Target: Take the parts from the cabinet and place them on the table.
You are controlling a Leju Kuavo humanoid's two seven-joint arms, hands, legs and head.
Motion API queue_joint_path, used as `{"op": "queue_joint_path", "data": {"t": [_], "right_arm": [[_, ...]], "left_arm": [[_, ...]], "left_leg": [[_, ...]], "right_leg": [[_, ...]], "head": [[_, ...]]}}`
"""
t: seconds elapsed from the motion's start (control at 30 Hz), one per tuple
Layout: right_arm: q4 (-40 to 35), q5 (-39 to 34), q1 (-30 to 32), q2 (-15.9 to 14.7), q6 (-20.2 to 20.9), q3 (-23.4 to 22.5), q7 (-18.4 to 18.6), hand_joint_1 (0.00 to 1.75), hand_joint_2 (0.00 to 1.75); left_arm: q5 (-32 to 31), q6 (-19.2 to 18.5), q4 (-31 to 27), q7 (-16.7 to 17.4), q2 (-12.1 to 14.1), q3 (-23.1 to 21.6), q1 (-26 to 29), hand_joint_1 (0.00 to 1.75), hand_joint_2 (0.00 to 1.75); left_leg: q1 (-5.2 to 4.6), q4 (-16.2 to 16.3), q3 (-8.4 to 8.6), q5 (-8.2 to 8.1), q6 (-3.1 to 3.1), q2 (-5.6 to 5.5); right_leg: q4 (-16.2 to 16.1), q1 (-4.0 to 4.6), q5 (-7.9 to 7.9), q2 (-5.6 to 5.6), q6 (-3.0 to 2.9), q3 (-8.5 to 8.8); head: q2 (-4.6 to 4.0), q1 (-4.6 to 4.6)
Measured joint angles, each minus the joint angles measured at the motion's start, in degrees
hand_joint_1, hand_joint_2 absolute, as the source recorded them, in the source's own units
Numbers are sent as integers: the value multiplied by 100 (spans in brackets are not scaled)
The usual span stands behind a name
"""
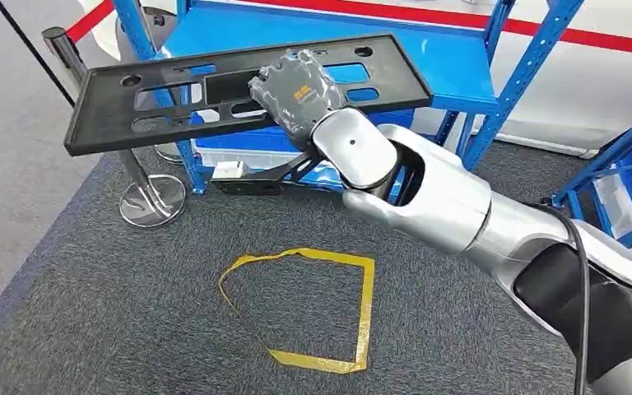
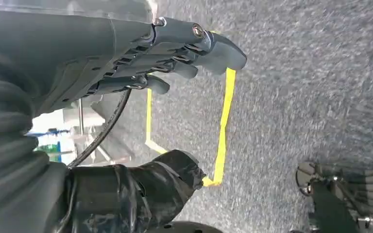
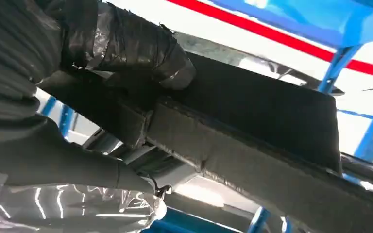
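Fingers (image 1: 273,86) of the right hand (image 1: 296,95) grip the black panel (image 1: 173,90).

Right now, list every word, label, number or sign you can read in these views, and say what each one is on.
Nothing can be read.
An orange mark on the back of the right hand: too small and blurred to read.
A white tag under the black panel, by the blue shelf: no text can be made out.
The yellow tape on the carpet: an outline, no lettering.
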Motion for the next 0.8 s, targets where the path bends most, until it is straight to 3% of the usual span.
{"op": "queue_joint_path", "data": {"t": [0.07, 0.1, 0.13, 0.17, 0.23, 0.27, 0.3, 0.33, 0.4, 0.43, 0.47, 0.5, 0.53, 0.57, 0.6, 0.63, 0.67, 0.77, 0.8], "right_arm": [[0, 18, -5, 0, 0, 2, 0, 175, 175], [2, 22, -12, -2, 0, 2, 0, 175, 175], [9, 35, -14, -2, 2, 2, 0, 175, 175], [9, 35, -29, -2, 2, 2, 0, 175, 175], [15, 35, -26, 2, 9, 7, 0, 175, 175], [15, 37, -30, 13, 7, 4, 0, 175, 175], [20, 39, -35, 31, 9, 4, 0, 175, 175], [22, 42, -47, 42, 9, 4, 0, 175, 175], [33, 42, -45, 39, 11, 7, 0, 175, 175], [42, 42, -43, 39, 15, 9, 0, 175, 175], [44, 42, -39, 42, 15, 17, 0, 175, 175], [44, 42, -39, 42, 15, 24, 0, 175, 175], [46, 42, -40, 42, 17, 24, 0, 175, 175], [46, 44, -44, 42, 15, 24, -2, 175, 175], [46, 48, -52, 42, 15, 24, 0, 175, 175], [46, 52, -69, 39, 17, 22, 0, 175, 175], [57, 52, -86, 39, 24, 22, 0, 175, 175], [57, 52, -83, 39, 44, 26, -2, 175, 175], [61, 52, -81, 39, 50, 26, 0, 175, 175]], "left_arm": [[-2, -4, 0, 7, -2, 0, 0, 0, 175], [0, -9, 0, 7, -11, 0, 0, 0, 175], [0, -13, 0, 7, -28, 0, -13, 0, 175], [0, -13, 0, 4, -28, 0, -19, 0, 175], [0, -13, 0, -20, -33, 0, 10, 0, 175], [2, -13, 0, -22, -31, 0, 25, 0, 175], [9, -13, 0, -26, -42, 0, 35, 0, 175], [11, -13, 0, -26, -42, 0, 27, 0, 175], [9, -13, 0, -35, -42, 0, 14, 0, 175], [9, -13, 0, -35, -44, 0, 14, 0, 175], [9, -15, 0, -35, -48, 0, 18, 0, 175], [11, -17, 0, -35, -48, 0, 23, 0, 175], [11, -18, 0, -42, -48, 0, 23, 0, 175], [9, -17, 0, -55, -46, 0, 20, 0, 175], [9, -20, 0, -70, -46, 0, 14, 0, 175], [7, -31, -2, -79, -64, 0, -3, 0, 175], [4, -35, -2, -85, -66, 0, -11, 0, 175], [-2, -50, -2, -85, -66, 0, 20, 0, 175], [-2, -52, -2, -85, -66, 0, 28, 0, 175]], "left_leg": [[15, 9, -5, 22, -36, -119], [35, 7, -18, 36, -59, -168], [24, 12, -79, 74, -118, -213], [38, 17, -108, 95, -149, -264], [86, -70, -145, 183, -278, -388], [64, -88, -157, 210, -322, -441], [58, -4, -216, 114, -318, -178], [42, 255, -333, -89, -337, 49], [47, 1151, -717, -521, -377, 184], [46, 1522, -870, -643, -396, 195], [49, 1669, -908, -638, -406, 207], [51, 1515, -796, -513, -417, 224], [54, 1123, -555, -305, -427, 256], [58, 591, -247, -74, -436, 341], [56, 138, -3, 44, -447, 532], [-51, 20, 52, -36, -419, 696], [-9, 22, 24, -16, -274, 586], [-34, 34, -34, 6, -152, 407], [-11, -1, -25, 33, -98, 351]], "right_leg": [[-931, -17, 465, 82, -30, 527], [-1328, -26, 534, 309, -64, 708], [-1381, -41, 507, 539, -82, 754], [-1448, -30, 519, 483, -92, 749], [-1488, 12, 515, 341, -117, 741], [-1574, -42, 561, 252, -167, 761], [-1624, -48, 603, 166, -196, 787], [-1632, -45, 623, 120, -236, 778], [-1646, -11, 638, -39, -254, 768], [-1646, -3, 641, -112, -258, 754], [-1642, 0, 642, -183, -258, 749], [-1636, 1, 641, -253, -257, 748], [-1623, -3, 635, -323, -250, 751], [-1609, -11, 620, -389, -228, 757], [-1584, -8, 595, -443, -188, 762], [-1547, 55, 574, -482, -149, 724], [-1522, 61, 572, -514, -136, 704], [-1522, 64, 560, -700, -91, 724], [-1463, 26, 468, -531, -47, 707]], "head": [[0, 2], [0, 5], [0, -11], [0, 5], [0, 39], [0, 37], [0, 31], [0, -2], [0, -2], [0, -4], [0, -11], [0, -6], [0, -15], [0, -11], [0, -13], [0, -46], [0, -17], [0, -31], [0, -22]]}}
